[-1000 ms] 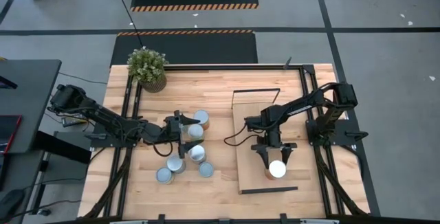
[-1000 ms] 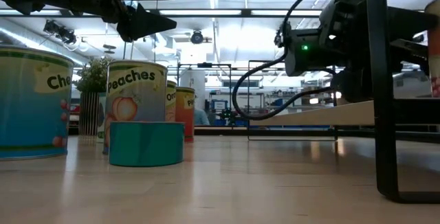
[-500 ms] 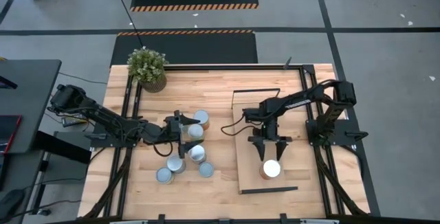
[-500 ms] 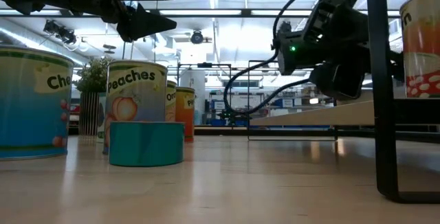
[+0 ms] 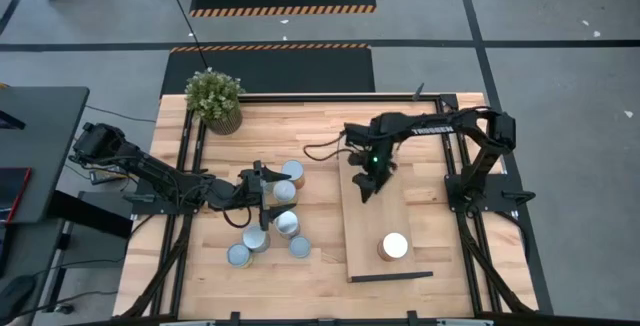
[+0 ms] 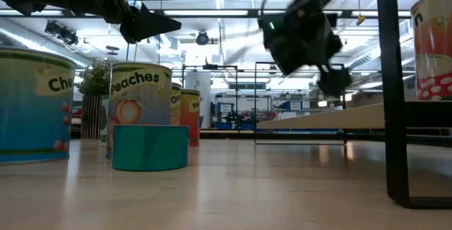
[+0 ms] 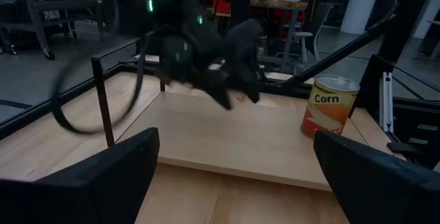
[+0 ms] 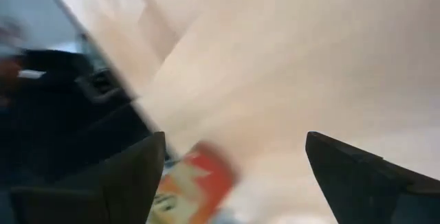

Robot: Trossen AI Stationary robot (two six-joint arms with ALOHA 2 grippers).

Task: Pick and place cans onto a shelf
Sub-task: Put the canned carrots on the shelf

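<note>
One can (image 5: 395, 246) with a "Corn" label (image 7: 328, 107) stands upright on the shelf (image 5: 385, 211) near its near end. Several other cans (image 5: 287, 224) stand clustered on the tabletop to the left of the shelf. In the low view these include a "Peaches" can (image 6: 140, 96) and a low teal tin (image 6: 150, 147). My left gripper (image 5: 266, 196) is open and empty above that cluster. My right gripper (image 5: 364, 188) is open and empty above the shelf's far left part, well clear of the corn can. It also shows in the left wrist view (image 7: 230, 86).
A potted plant (image 5: 213, 101) stands at the table's far left corner. Black frame rails (image 5: 185, 166) run along the table's left and right sides. Thin black frames (image 5: 390, 278) rise at the shelf's short ends. Bare shelf board lies between the corn can and my right gripper.
My right gripper stood with its fingers on either side of the corn can. It has drawn back from it and swung toward the table's far edge and left, turning as it went. The can stays upright on the shelf.
</note>
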